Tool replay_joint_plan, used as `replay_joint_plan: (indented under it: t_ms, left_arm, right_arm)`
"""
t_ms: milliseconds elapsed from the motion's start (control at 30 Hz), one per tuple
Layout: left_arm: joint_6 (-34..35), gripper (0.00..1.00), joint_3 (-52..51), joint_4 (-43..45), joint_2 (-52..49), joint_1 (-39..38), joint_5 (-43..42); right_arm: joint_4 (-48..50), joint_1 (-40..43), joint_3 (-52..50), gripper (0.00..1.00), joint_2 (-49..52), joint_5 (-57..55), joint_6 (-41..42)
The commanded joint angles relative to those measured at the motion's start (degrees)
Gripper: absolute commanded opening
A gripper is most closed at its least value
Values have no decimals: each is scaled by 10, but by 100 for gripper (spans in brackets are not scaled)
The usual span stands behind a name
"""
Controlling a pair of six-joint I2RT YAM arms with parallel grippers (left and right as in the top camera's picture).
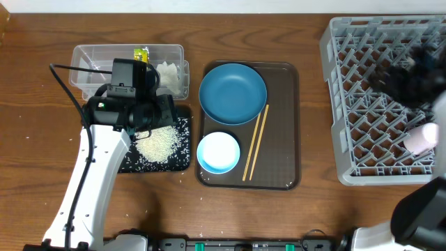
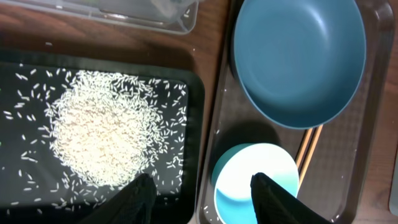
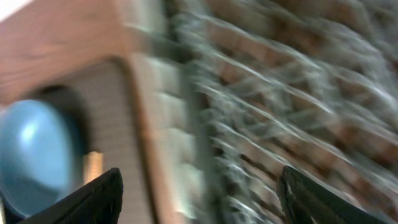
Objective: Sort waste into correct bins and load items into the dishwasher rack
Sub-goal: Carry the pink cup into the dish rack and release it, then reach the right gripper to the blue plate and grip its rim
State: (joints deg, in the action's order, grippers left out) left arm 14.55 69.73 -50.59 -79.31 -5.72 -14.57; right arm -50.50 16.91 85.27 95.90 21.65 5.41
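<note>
Table (image 1: 28, 104): brown wood, with visible grain.
Serving tray (image 1: 282, 139): dark brown, rectangular, rounded corners, near the middle.

Bright, even light from above, with soft shadows on the table (image 1: 28, 84). Left wrist view crisp, faint sheen on the blue plate (image 2: 298, 56) — right wrist view smears the rack (image 3: 298, 93) in motion blur.

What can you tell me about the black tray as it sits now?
The black tray is shallow, rectangular, round-cornered, plastic by its look. It lies flat on the table, in front of the clear tub and close beside the brown tray. A heap of white rice fills its middle, loose grains scattered to the rim. The left arm hides one corner from overhead.
</note>
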Motion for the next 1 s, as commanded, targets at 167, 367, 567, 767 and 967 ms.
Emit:
replay_joint_plan:
  t_ms: [167, 367, 567, 767, 967]
  left_arm:
    - [-6, 54, -10, -8, -1, 2, 7]
    - [-6, 54, -10, -8, -1, 2, 7]
    - [-6, 54, -10, -9, -1, 2, 7]
    - [-6, 54, -10, -14, -1, 2, 7]
    - [-6, 54, -10, -15, -1, 2, 7]
  right_arm:
    - [110, -240, 2, 75, 38, -100, 47]
    - [157, -352, 2, 59, 130, -200, 109]
    - [196, -395, 2, 47, 219, -229, 169]
    - [219, -399, 2, 13, 242, -229, 205]
    - [228, -367, 32, 1, 196, -232, 186]
